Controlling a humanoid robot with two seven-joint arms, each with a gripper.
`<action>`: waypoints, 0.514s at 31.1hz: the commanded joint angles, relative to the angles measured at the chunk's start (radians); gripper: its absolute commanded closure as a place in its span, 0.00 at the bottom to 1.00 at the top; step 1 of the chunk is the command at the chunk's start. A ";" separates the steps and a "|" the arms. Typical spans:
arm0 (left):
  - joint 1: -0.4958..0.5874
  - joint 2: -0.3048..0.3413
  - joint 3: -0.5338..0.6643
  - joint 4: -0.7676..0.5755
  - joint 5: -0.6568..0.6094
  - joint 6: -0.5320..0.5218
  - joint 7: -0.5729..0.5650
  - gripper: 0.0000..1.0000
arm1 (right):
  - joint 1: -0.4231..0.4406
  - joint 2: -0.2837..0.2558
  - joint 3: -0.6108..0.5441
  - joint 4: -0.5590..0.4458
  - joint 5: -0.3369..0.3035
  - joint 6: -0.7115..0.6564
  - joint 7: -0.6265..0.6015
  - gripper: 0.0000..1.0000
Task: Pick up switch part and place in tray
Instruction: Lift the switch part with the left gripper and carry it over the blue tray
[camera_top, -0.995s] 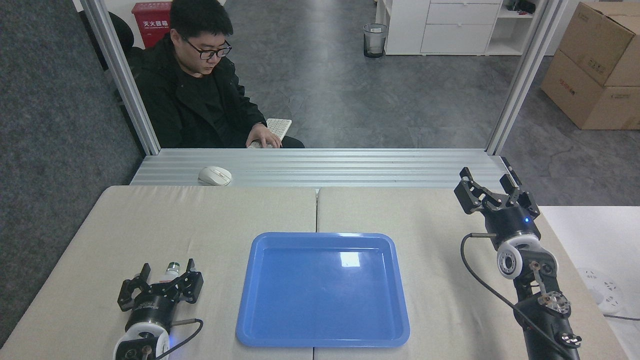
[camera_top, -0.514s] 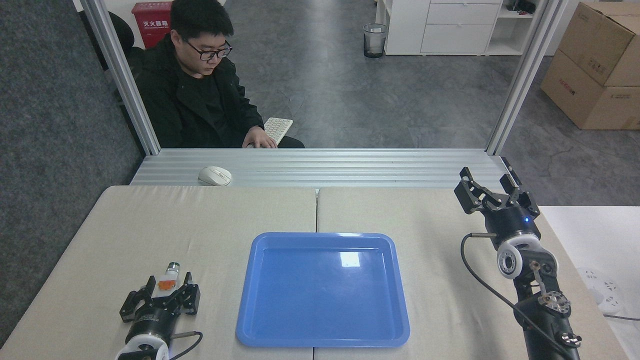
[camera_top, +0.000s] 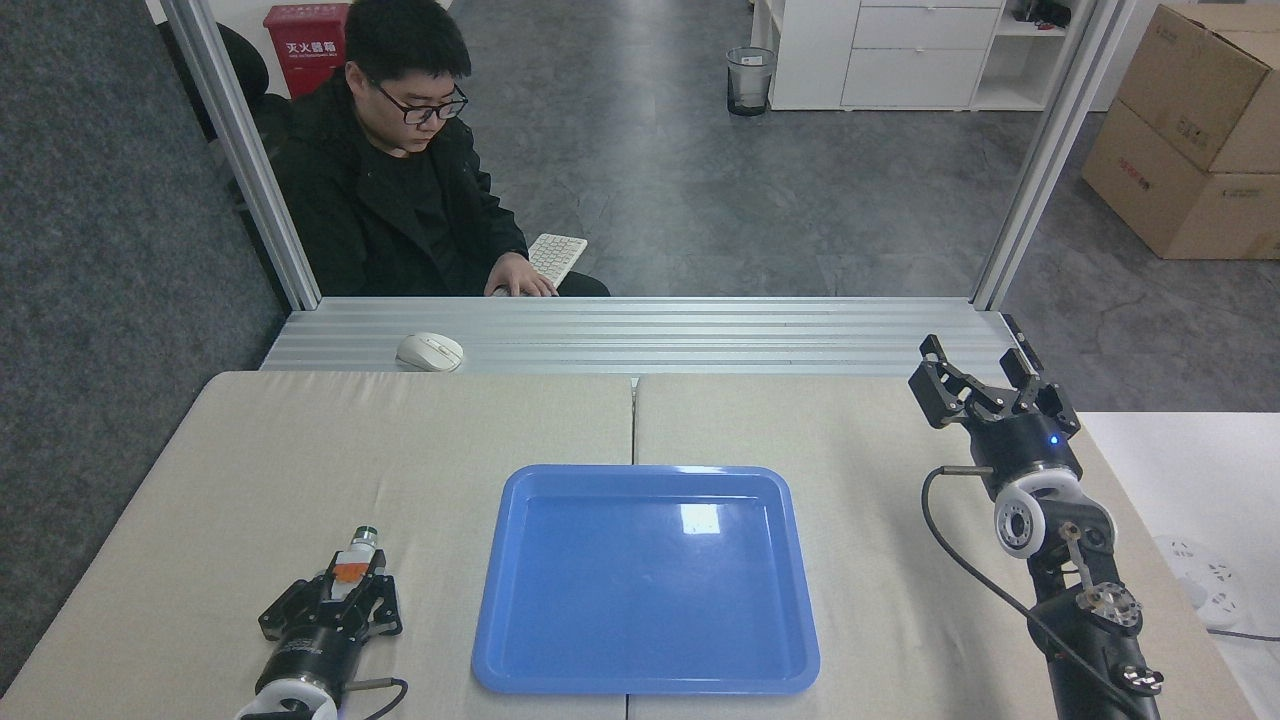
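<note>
The left gripper (camera_top: 350, 590) has its jaws closed narrowly around the switch part (camera_top: 355, 562) at its white base — the green tip sticks out beyond, just left of the tray (camera_top: 645, 478). The piece looks light, rigid and smooth, so a grip on the blocky base seems safest. The right gripper (camera_top: 985, 385) hovers far right, jaws wide — empty.

Tray (camera_top: 646, 672) sits on worktop (camera_top: 440, 430), middle front. Switch part (camera_top: 352, 568) left of tray, near. Left gripper (camera_top: 345, 592) left of tray too. Right gripper (camera_top: 980, 375) right of tray, further back. Mouse (camera_top: 429, 352) behind tray, left.
</note>
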 joint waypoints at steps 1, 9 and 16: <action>-0.017 0.014 0.001 -0.077 0.007 -0.021 -0.006 1.00 | 0.000 0.001 0.000 0.002 0.000 0.000 0.000 0.00; -0.158 -0.021 -0.036 -0.362 0.012 -0.151 -0.078 1.00 | 0.000 0.001 0.000 0.002 0.000 0.000 -0.001 0.00; -0.213 -0.087 -0.267 -0.340 -0.011 -0.165 -0.126 1.00 | 0.000 0.001 0.000 0.000 0.000 0.000 0.000 0.00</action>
